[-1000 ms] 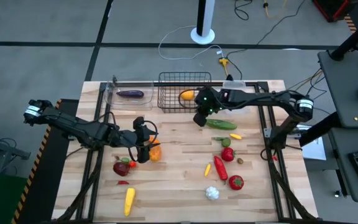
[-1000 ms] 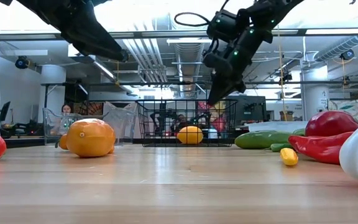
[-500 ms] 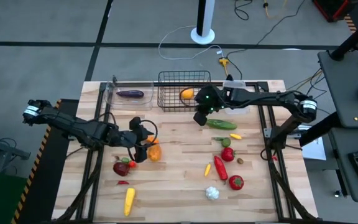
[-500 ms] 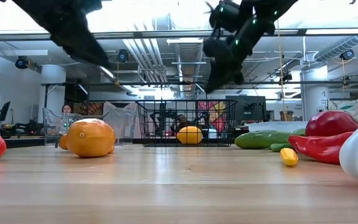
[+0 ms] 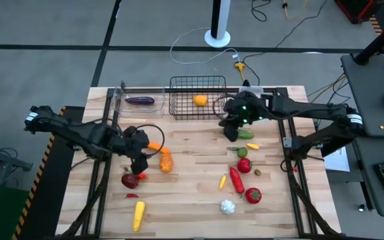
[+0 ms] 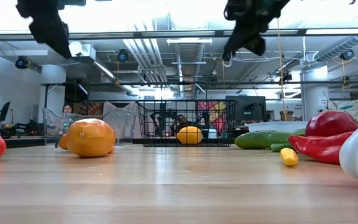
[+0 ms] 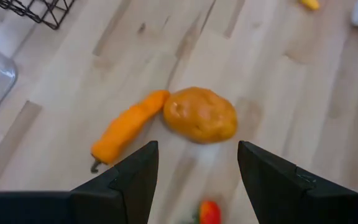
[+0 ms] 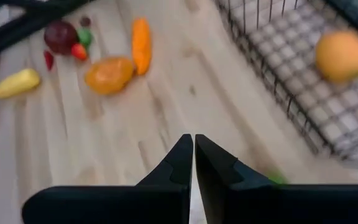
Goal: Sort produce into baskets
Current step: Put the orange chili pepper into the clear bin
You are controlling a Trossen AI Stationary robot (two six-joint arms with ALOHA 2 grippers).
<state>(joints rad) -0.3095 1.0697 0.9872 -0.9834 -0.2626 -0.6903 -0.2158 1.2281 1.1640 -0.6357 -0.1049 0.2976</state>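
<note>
My left gripper (image 5: 141, 161) is open and empty above the table's left middle. Ahead of it in the left wrist view (image 7: 197, 152) an orange carrot-like piece (image 7: 126, 127) and a lumpy orange fruit (image 7: 201, 115) lie on the wood. My right gripper (image 5: 231, 131) is shut and empty, raised over the green cucumber (image 5: 242, 134), near the black wire basket (image 5: 179, 110). The basket holds an orange (image 5: 200, 101). A clear bin (image 5: 120, 101) at the far left holds a purple eggplant (image 5: 140, 101).
Red peppers (image 5: 236, 180), a tomato (image 5: 253, 195), white garlic (image 5: 227, 207) and small yellow pieces (image 5: 222, 181) lie at the right. A dark red piece (image 5: 130, 180) and yellow corn (image 5: 139, 215) lie near left. Bare wood lies in the near middle.
My right gripper has risen and gone from the basket's near side toward the table's right, over the cucumber. My left gripper has risen and drawn back toward the table's left, uncovering the orange carrot-like piece. The produce has stayed where it was.
</note>
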